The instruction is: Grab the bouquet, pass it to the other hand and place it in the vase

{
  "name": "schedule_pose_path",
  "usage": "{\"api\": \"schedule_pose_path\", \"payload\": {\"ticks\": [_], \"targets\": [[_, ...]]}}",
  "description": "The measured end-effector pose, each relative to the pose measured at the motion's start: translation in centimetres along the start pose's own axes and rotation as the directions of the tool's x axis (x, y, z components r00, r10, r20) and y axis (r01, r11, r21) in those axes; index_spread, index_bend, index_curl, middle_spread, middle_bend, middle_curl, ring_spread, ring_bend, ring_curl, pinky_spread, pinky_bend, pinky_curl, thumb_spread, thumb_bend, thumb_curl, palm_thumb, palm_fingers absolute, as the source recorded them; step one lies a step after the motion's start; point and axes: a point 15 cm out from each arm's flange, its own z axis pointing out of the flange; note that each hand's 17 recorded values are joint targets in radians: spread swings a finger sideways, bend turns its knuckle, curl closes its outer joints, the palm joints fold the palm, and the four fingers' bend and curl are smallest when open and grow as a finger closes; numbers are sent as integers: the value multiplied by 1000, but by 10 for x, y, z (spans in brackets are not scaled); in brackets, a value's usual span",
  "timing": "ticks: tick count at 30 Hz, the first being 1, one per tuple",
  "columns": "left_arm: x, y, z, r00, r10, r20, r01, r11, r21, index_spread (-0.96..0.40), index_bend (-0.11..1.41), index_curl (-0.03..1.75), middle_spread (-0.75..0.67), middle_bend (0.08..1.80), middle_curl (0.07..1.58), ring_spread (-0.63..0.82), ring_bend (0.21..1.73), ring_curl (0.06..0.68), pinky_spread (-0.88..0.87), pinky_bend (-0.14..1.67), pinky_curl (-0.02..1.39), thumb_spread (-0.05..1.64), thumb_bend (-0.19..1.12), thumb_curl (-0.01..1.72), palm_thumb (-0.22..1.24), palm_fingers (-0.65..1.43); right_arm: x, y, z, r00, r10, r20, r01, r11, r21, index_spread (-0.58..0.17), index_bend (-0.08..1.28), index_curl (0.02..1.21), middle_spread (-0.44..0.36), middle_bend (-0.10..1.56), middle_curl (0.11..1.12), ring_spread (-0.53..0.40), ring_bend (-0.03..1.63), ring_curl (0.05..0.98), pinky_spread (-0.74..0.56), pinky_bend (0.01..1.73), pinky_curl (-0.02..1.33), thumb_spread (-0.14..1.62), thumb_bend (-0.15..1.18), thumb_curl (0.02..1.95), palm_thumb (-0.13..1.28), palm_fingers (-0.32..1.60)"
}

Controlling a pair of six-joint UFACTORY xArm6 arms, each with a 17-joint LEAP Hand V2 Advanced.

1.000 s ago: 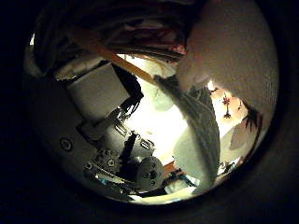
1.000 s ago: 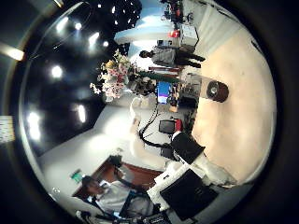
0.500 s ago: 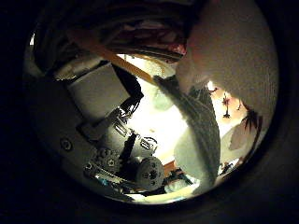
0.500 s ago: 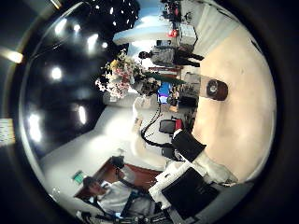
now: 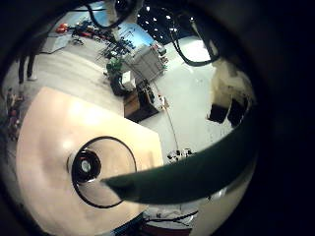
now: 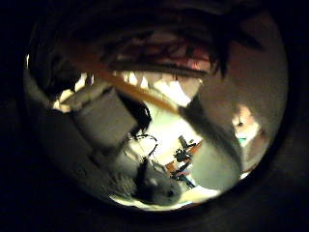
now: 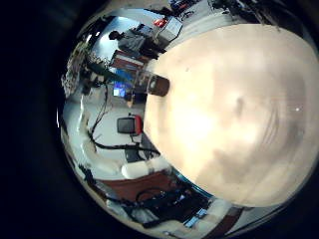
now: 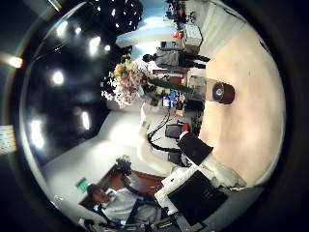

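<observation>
Left robot hand (image 8: 154, 82) grips bouquet (image 8: 126, 79) | right robot hand: grip unclear | vase (image 5: 87, 167) empty on table (image 5: 44, 138)

The left hand (image 6: 116, 145) shows close to its own palm camera as a stack of boxy parts: a pale, flat-sided block with squared edges, and beside it darker housings with ribbed, geared faces. Farther out along the hand sits a round disc-shaped cap with a small hub at its centre; screws or markings are too dim to make out

The right hand (image 8: 193, 188) shows only at the rim of its palm views: a black rectangular block with a flat face, white angular shells next to it, and a further short black piece with a slanted end just beyond them
</observation>
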Motion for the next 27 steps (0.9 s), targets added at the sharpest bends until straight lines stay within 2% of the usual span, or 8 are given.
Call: {"api": "schedule_pose_path", "payload": {"ticks": [3,4,5,6,9,17,22,27], "targets": [[-3,11,1,1000,17,-24,-18,999,-40,-329,132,909,39,422,658,135,894,378,161,701,400,925,-90,516,344,-475,0,0,1,1000,0,1,0,1000,-1,-353,163,274,48,193,322,204,479,234,427,548,293,995,-25,455,731,73],[-3,11,-1,1000,22,-20,-23,999,-39,-302,107,884,79,390,633,173,869,363,206,678,384,917,-82,506,333,-448,0,0,1,1000,0,0,0,1000,-2,-351,170,276,43,189,321,203,478,234,427,543,291,995,-25,455,731,79],[-3,11,-3,1000,28,-13,-28,999,-34,-232,55,812,209,314,571,283,793,321,327,621,348,885,-78,477,277,-441,0,0,1,1000,0,0,0,1000,-2,-352,170,277,39,185,319,204,480,235,429,543,290,995,-25,455,731,84],[-4,10,-6,1000,31,-5,-31,999,-25,-190,46,766,274,272,537,341,748,299,390,586,328,868,-74,461,248,-419,1,0,1,1000,0,1,0,1000,-2,-348,170,279,30,186,318,200,481,234,429,541,289,995,-25,455,731,90],[-5,7,-23,999,35,27,-35,999,16,-95,32,636,414,187,468,468,654,251,539,509,282,825,-61,424,195,-365,1,1,0,1000,-1,2,1,1000,-4,-345,169,282,21,188,316,197,480,234,430,535,288,995,-25,455,731,97],[-23,12,-81,997,2,81,-13,990,137,0,61,377,531,148,347,597,520,194,695,397,217,783,-42,377,163,-278,2,2,0,1000,0,-2,0,1000,-8,-336,165,286,42,191,316,196,477,233,432,520,283,995,-25,455,731,110],[-35,26,-112,992,-21,123,-1,984,176,13,79,276,542,147,292,620,479,183,728,364,196,778,-39,363,164,-245,2,3,-1,1000,-4,-2,4,1000,-11,-333,164,287,50,190,316,196,470,232,437,528,284,995,-25,455,731,119],[-31,40,-134,988,-35,150,3,978,206,10,91,209,544,148,249,629,451,178,746,343,182,778,-39,352,161,-223,1,0,-11,1000,-20,-12,20,1000,2,-331,164,288,58,192,316,196,473,232,438,520,280,994,-24,457,737,130]]}}
